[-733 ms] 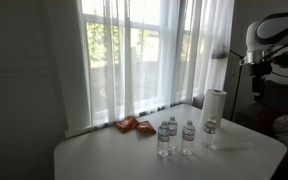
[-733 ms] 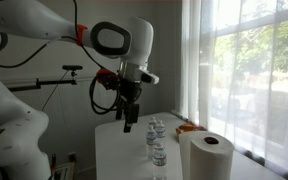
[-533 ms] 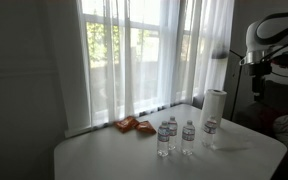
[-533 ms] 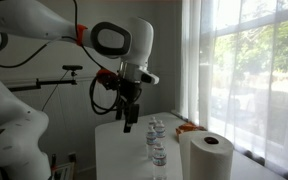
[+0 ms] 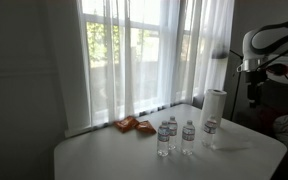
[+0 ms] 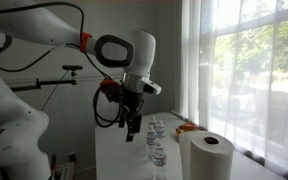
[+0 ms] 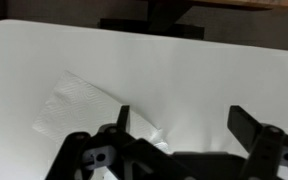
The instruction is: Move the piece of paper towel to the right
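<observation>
The tool (image 7: 184, 122) hangs above the tabletop (image 7: 214, 70), jaws spread wide with nothing between them. The piece of paper towel (image 7: 79, 103) lies flat below the tool, off toward one finger, apparently untouched. Grasping it and moving it rightward are not yet done.

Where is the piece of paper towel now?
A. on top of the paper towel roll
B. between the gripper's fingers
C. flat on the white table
C: the wrist view shows the piece of paper towel lying flat on the table, and the open gripper holds nothing.
</observation>
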`<state>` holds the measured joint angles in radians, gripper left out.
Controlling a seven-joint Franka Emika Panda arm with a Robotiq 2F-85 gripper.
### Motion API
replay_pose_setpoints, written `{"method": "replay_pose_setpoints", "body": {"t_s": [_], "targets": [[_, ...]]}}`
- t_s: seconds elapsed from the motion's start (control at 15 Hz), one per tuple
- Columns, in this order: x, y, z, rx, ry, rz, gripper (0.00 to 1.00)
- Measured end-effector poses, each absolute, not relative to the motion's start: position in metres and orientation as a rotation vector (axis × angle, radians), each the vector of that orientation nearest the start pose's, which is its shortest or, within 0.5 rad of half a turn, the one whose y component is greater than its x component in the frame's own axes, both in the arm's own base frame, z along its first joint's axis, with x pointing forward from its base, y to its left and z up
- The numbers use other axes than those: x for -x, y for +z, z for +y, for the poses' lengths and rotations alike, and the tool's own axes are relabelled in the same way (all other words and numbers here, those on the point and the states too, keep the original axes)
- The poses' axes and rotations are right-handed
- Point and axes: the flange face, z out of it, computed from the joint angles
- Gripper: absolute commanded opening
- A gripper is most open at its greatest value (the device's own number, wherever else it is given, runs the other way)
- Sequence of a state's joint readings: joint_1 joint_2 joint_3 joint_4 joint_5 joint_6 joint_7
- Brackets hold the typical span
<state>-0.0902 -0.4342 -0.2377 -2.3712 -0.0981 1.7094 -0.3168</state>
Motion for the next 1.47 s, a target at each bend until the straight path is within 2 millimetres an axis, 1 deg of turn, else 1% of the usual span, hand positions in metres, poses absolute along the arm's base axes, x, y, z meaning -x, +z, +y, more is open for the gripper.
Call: {"method": "replay_pose_setpoints", "body": {"t_s": [0.13,0.73,0.87,1.07,1.2,1.33,1.47], "targets": [[-0.37,0.459,-0.14,3.045,0.353,-0.071,1.0],[-0.37,0.457,-0.139,3.045,0.363,-0.059,1.0],[-0.373,0.443,-0.139,3.078,0.435,0.048,1.0],[-0.387,0.407,-0.133,3.123,0.502,0.193,1.0],[-0.396,0.385,-0.129,3.141,0.49,0.272,1.0],[-0.401,0.366,-0.13,3.146,0.469,0.354,1.0],[-0.399,0.351,-0.138,3.133,0.486,0.411,1.0]]}}
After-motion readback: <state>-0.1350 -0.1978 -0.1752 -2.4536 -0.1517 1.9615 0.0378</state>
